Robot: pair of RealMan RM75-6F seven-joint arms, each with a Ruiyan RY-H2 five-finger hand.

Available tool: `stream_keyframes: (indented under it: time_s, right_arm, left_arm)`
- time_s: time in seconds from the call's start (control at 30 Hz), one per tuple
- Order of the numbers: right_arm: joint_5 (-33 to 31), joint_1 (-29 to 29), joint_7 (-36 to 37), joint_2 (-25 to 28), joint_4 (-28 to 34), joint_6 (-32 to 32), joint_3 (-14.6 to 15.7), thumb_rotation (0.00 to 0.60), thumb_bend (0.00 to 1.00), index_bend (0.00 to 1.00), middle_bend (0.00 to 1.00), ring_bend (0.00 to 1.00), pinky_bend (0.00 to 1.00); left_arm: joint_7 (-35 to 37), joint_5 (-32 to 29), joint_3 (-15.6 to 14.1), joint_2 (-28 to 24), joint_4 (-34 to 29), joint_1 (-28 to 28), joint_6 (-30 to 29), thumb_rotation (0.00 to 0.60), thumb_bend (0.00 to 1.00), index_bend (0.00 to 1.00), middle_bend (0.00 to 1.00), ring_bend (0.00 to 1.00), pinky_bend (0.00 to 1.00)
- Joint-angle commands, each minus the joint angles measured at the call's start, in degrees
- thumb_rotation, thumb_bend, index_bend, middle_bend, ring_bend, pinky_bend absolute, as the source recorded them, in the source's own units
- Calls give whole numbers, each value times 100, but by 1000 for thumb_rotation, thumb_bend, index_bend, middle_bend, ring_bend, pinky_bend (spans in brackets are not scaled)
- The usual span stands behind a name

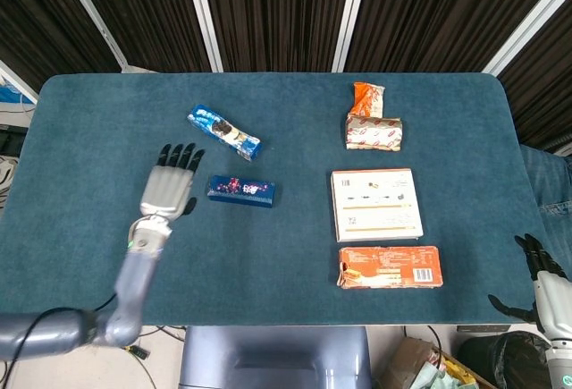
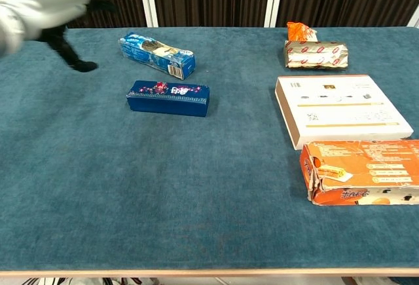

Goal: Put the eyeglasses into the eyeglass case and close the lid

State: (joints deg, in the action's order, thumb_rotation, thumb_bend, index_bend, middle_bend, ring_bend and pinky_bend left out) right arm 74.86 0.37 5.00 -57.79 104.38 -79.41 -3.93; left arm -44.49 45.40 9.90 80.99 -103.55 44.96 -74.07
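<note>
Left hand (image 1: 167, 189) spread flat, holding nothing, hovering just left of dark blue rectangular eyeglass case (image 1: 241, 190), mid-left on teal felt bench (image 1: 286, 255). Case lid down. Right hand (image 1: 540, 273) fingers apart, empty, off bench's near right corner. Eyeglasses not visible.

Left hand (image 1: 168, 190) beside, perhaps clear of, box (image 1: 241, 190)

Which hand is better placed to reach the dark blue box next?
Left. The left hand hovers open just beside the dark blue box, while the right hand hangs beyond the table at its near right corner.
</note>
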Motion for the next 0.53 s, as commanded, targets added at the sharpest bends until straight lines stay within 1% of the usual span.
stream_keyframes:
  time_s: [0.03,0.07,0.13,0.23,0.4,0.53]
  right_arm:
    - [53,-1,-34,-24,-34,-35,7,600,255,99,58,124,161]
    - [71,-3,-42,-32,-45,-47,12,600,255,99,57,124,161]
    - [104,-5,-57,-38,-62,-69,15,600,255,99,55,124,161]
    - [201,-5,-84,-50,-116,-133,15,600,253,98,50,123,161]
    - [543,-25,-53,-128,-281,-381,14,600,236,98,43,121,161]
    - [906,-46,9,-232,-524,-655,15,600,219,96,39,117,161]
  left_arm:
    - [904,1053,-636,-877,-735,-845,-588,600,273,66,24,0,17]
    - [1134,1317,-770,-1057,-815,-1037,-725,600,273,66,24,0,17]
    - [1443,1624,-965,-1317,-897,-1308,-880,600,273,66,23,0,17]
    - [1856,1954,-1252,-1711,-1020,-1690,-1041,600,273,66,22,0,17]
    - [2600,2621,-1537,-2029,-896,-2183,-1306,600,273,66,22,0,17]
    - [2954,3008,-1668,-2130,-745,-2448,-1438,600,273,66,22,0,17]
